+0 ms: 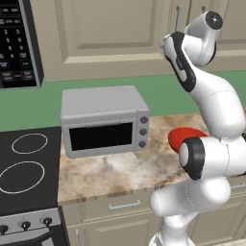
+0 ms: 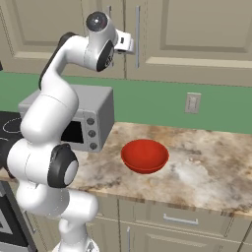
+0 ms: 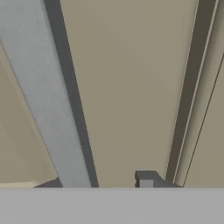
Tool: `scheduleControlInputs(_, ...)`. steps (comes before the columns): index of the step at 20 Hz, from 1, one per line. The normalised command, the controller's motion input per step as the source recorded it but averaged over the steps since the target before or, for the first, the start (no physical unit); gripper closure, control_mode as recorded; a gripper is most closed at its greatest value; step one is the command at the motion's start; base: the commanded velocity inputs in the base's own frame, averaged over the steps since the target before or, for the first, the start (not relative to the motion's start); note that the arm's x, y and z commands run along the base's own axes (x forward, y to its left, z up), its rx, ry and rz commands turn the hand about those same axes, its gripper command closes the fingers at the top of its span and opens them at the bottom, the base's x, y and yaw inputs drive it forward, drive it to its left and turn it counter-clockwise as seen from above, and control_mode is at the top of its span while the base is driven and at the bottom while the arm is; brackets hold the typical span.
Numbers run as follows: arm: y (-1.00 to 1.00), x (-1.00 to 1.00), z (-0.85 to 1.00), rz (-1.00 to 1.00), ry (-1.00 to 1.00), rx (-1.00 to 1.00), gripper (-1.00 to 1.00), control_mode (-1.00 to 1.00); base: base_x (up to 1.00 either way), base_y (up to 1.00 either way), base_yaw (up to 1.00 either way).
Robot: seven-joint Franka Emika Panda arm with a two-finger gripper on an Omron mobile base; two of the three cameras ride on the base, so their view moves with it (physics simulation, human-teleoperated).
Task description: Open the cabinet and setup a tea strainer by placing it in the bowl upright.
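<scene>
The gripper (image 2: 132,45) is raised to the upper cabinet (image 2: 197,34), right at its long vertical silver bar handle (image 2: 137,34). In the hand view that handle (image 3: 48,100) runs as a pale band up the left of the door panel with one dark fingertip (image 3: 146,178) rising well to its right, so whether the fingers have already closed on the bar or stand part open around it I cannot tell. The step in hand looks like taking hold of the handle to swing the door. To do it well, the bar should sit squarely between both fingers before any pull, with the grip at mid-height rather than at an end. The pull should then follow the arc of the door, not a straight line, so the fingers do not slide off. The door is shut, so the tea strainer cannot be seen; presumably it is inside. Below, the red bowl (image 2: 145,155) sits on the marble worktop (image 2: 206,157) just right of the grey toaster oven (image 1: 103,120), well clear of the door's swing.
</scene>
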Motion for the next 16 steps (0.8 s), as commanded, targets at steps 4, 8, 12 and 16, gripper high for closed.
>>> scheduleControlInputs(4, 0.0, 0.18, -0.28, 0.0, -0.03, -0.03, 1.0, -1.0, 0.0, 0.0, 0.0)
scheduleControlInputs(8, 0.05, 0.08, -0.09, 0.0, -0.03, 0.0, 1.0, -1.0, 0.0, 0.0, 0.0)
scheduleControlInputs(12, 0.15, 0.0, 0.0, 0.0, 0.0, 0.0, 1.0, -1.0, 0.0, 0.0, 0.0)
scheduleControlInputs(16, 0.08, 0.0, -0.2, 0.0, 0.0, -0.09, 1.0, -1.0, 0.0, 0.0, 0.0)
